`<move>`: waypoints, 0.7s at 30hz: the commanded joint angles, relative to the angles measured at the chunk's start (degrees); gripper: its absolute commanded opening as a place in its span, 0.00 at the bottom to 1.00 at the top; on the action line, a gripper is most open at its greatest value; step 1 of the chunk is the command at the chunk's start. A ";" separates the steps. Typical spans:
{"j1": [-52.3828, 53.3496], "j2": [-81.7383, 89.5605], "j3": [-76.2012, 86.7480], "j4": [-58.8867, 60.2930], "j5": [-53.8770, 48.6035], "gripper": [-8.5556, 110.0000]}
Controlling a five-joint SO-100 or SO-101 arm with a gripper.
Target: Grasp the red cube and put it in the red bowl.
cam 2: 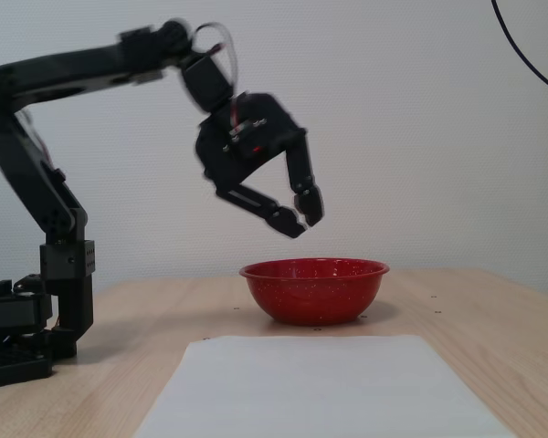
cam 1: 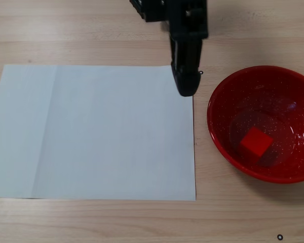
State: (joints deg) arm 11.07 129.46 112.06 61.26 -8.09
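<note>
The red cube (cam 1: 255, 142) lies inside the red bowl (cam 1: 218, 104), a little left of and below its middle, in a fixed view from above. In a fixed view from the side, the bowl (cam 2: 313, 294) stands on the wooden table and its wall hides the cube. My gripper (cam 2: 302, 219) hangs in the air above and just left of the bowl's left rim, fingertips together, holding nothing. From above, the gripper (cam 1: 186, 89) is a dark bar over the paper's top right corner, well clear of the bowl.
A white paper sheet (cam 1: 91, 131) covers the table left of the bowl. The arm's base (cam 2: 18, 338) stands at the far left of the side view. A black cable (cam 2: 530, 55) crosses the wall at top right.
</note>
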 commanded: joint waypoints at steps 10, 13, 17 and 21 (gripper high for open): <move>-1.23 21.27 24.17 -16.17 -0.62 0.07; -1.32 26.02 31.20 -20.57 -0.44 0.07; -1.32 33.31 40.69 -26.46 0.44 0.07; -1.23 38.85 48.69 -31.46 0.53 0.07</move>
State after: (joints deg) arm 10.11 164.44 162.51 32.70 -8.35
